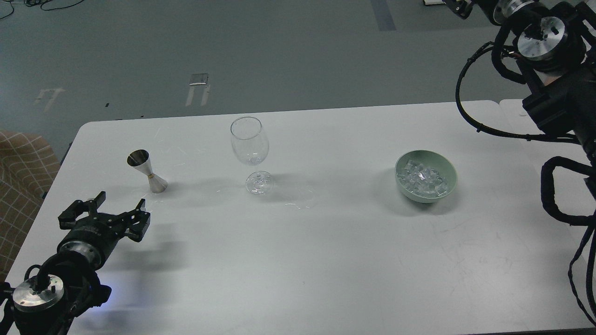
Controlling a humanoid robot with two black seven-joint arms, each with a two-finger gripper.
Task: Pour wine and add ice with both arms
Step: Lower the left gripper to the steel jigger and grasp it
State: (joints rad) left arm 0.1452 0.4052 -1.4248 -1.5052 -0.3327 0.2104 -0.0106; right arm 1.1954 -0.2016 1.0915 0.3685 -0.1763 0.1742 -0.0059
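An empty clear stemmed wine glass (250, 139) stands upright at the middle back of the white table (326, 260). A small steel jigger (148, 171) stands to its left. A green bowl (446, 164) on the right holds a heap of clear ice cubes (423, 179). My left gripper (120, 201) is open and empty, low over the table's front left, apart from the jigger and nearer than it. My right arm (554, 93) rises at the far right. Its gripper end (458, 5) is cut off by the top edge.
A brown checked surface (23, 163) lies beyond the table's left edge. The rim of a second white table (510, 109) abuts at the right. Black cables (558, 204) loop down from my right arm over the table's right end. Grey floor lies beyond the far edge.
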